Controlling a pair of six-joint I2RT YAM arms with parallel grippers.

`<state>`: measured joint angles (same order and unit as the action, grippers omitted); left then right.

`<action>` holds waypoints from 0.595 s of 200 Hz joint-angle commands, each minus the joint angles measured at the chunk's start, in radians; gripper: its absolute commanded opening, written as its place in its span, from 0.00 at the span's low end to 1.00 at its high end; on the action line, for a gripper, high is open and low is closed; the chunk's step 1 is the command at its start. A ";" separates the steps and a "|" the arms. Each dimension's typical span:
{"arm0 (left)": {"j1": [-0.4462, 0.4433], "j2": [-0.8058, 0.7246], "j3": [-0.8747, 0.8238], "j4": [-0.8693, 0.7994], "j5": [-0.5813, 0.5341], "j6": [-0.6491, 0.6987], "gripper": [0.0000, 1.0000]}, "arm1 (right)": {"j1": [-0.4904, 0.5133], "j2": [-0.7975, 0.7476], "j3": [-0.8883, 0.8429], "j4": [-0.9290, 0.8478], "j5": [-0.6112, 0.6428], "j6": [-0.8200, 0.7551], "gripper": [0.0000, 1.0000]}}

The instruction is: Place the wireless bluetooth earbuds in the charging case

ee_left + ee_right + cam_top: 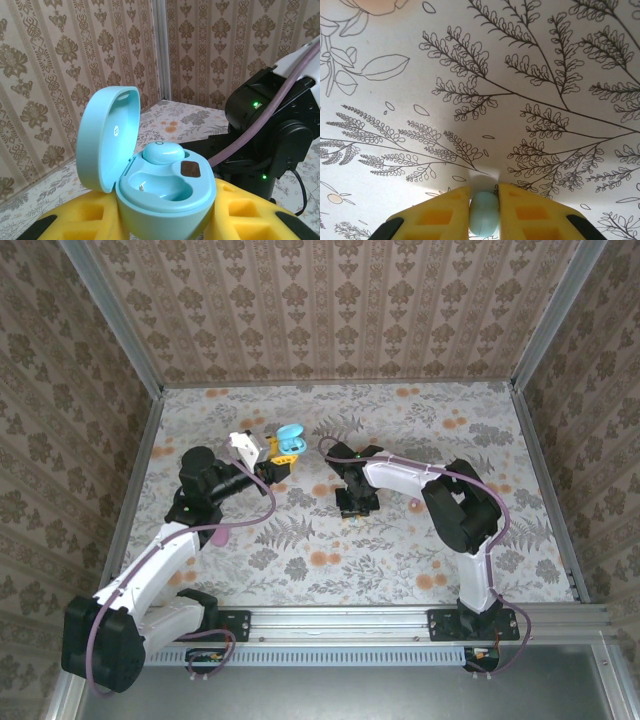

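Observation:
The pale cyan charging case [165, 200] is held between the yellow fingers [240, 210] of my left gripper [165, 227], which is shut on it. Its lid [107, 140] stands open to the left. One cyan earbud [162, 152] sits in the far socket, and the near socket [160, 185] is empty. From above, the case [288, 442] is lifted over the table's left middle. My right gripper [484, 192] points down at the tablecloth, shut on a second cyan earbud [484, 216], which is pinched between its yellow fingers [445, 212]. In the top view this gripper [355, 505] is near the table's centre.
The floral tablecloth [400, 550] covers the table, with wallpapered walls [330, 310] and metal frame posts [110, 310] round it. The right arm's black wrist [265, 130] stands close behind the case in the left wrist view. The two arms are about a hand's width apart.

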<state>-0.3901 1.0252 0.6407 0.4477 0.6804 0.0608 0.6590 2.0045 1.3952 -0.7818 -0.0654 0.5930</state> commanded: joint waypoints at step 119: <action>0.000 0.057 0.031 0.070 -0.013 -0.035 0.23 | -0.304 -0.408 -0.241 0.744 -0.963 0.310 0.22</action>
<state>-0.3908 1.0641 0.6418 0.4614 0.6746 0.0521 0.3779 1.6375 1.1679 -0.2302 -0.7666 0.7879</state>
